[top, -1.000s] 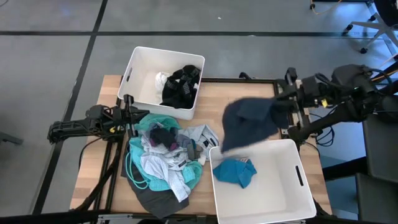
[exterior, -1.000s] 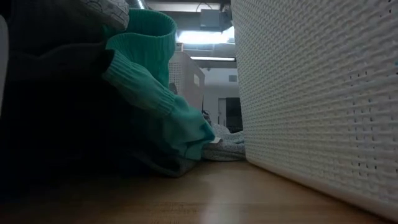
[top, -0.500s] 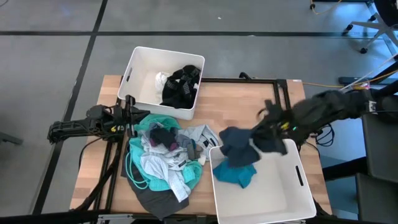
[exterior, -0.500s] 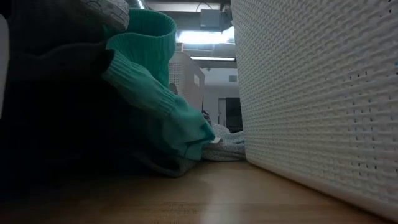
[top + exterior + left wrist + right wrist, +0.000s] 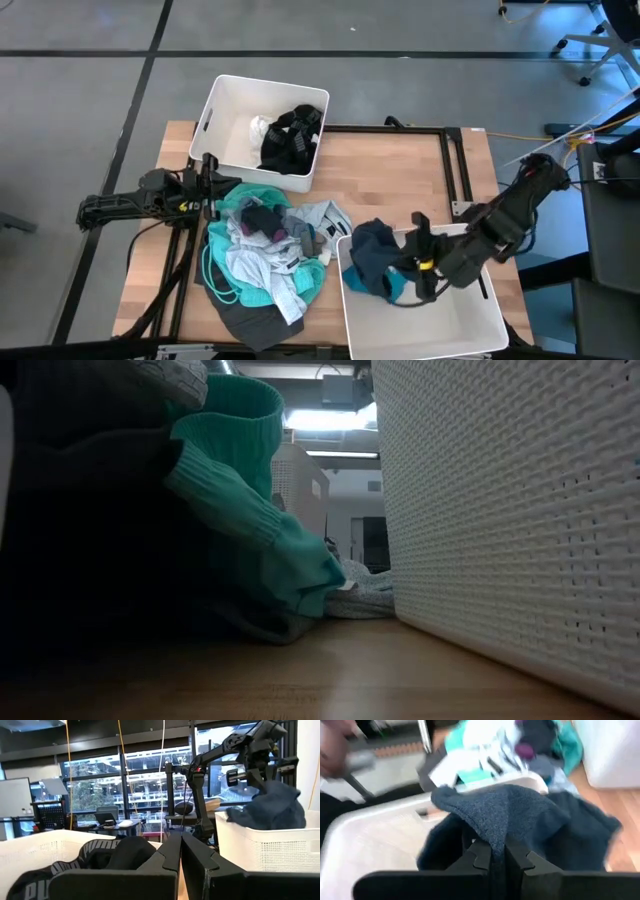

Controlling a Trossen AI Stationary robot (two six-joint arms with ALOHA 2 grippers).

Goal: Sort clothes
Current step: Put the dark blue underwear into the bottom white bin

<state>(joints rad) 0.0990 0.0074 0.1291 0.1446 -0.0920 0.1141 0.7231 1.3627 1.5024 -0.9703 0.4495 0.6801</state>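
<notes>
My right gripper [image 5: 410, 266] reaches slanting down into the near right white bin [image 5: 470, 330], shut on a dark blue fleecy garment [image 5: 372, 252], which also shows in the right wrist view [image 5: 530, 815]. A bright blue garment [image 5: 392, 290] lies in that bin under it. The pile of clothes [image 5: 262, 252], teal, pale grey-blue and dark grey, lies on the table's left half; the low view shows its teal garment [image 5: 250, 530]. My left gripper [image 5: 210, 186] waits shut at the table's left, its fingers [image 5: 196, 861] together. My right gripper pinches a raised bunch of the dark blue garment [image 5: 490, 836] between its two fingers; how many layers, I cannot tell. The fingers come from the table's right, slanting down. The garment sags below them, slack, onto the bin's far left corner [image 5: 345, 243] and the bright blue garment.
A second white bin [image 5: 225, 110] stands at the far left with black clothes [image 5: 292, 138] and a white piece [image 5: 260, 128] inside. A black frame [image 5: 452, 170] runs along the table's right part. Bare wood lies between the two bins [image 5: 385, 180].
My right gripper has swung from the table's far right toward the near edge and down into the near right bin, turning its wrist, still shut on the dark blue garment. The garment, first hanging in the air, has sunk onto the bin's far left corner.
</notes>
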